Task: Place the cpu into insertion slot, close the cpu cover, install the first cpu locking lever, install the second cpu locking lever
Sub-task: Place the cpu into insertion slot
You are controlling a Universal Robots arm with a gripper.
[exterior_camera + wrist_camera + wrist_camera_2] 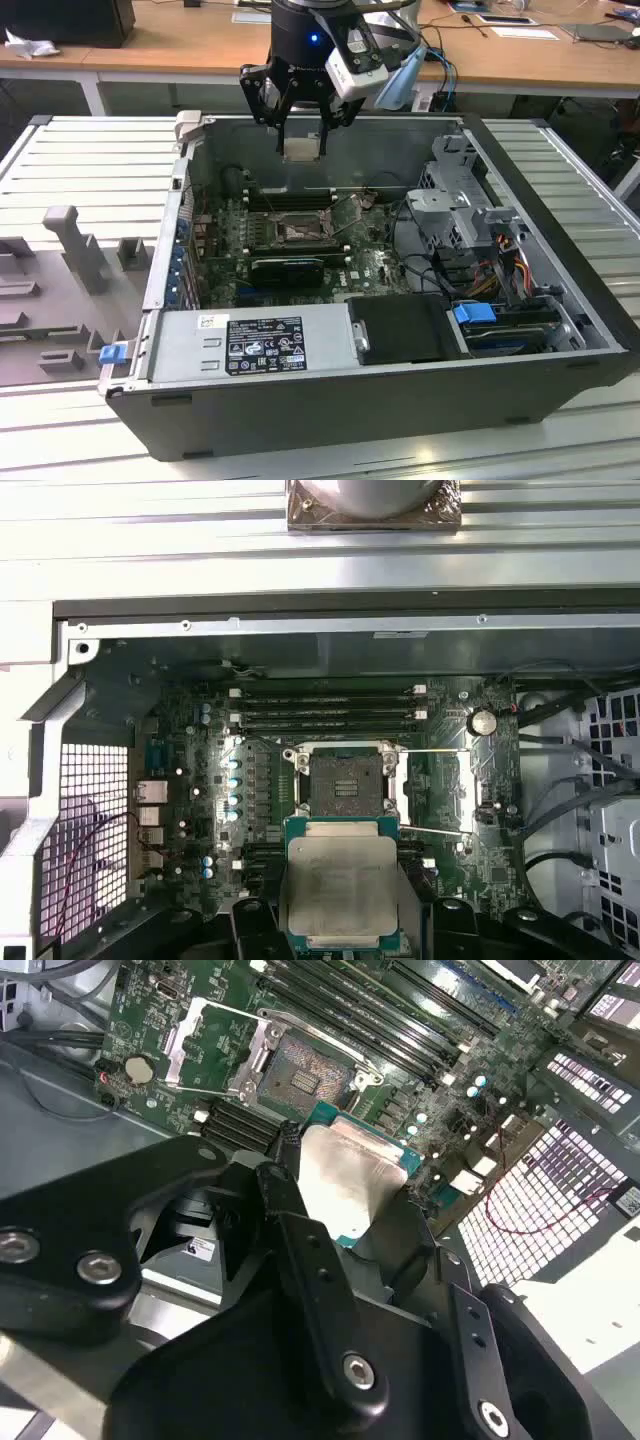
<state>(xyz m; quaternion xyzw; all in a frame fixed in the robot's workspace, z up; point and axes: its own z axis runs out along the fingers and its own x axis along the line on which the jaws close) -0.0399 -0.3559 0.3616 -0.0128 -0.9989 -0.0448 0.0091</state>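
Above the open computer case (350, 415), which lies on its side on the ribbed metal tabletop (90, 160), the pincer (302, 138) hangs over the far part of the case interior. Its black fingers (287, 1160) are set wide apart on the cpu (302, 149), one on each of two opposite edges, and the chip is held flat with its pale metal top facing up toward the wrist (both wrist views show this top, dull and a little smudged, with a green edge around it) (345, 1185) (342, 885).

The chip is in the air, well above the green motherboard (365, 265) and apart from it. The insertion slot (297, 232) sits near the middle of the board; in both wrist views it shows as a dark square with its contact field uncovered (305, 1082) (345, 777). The cpu cover (410, 792) is swung open to one side of the socket, its square window showing the board through it (180, 1045). Long black memory slots (325, 708) run beside the socket, and a round coin cell (483, 721) sits near the cover.

At the case's near side lies a grey power supply (250, 345). On the exterior view's left, a grey moulded tray (70, 250) rests on the tabletop beside the case.
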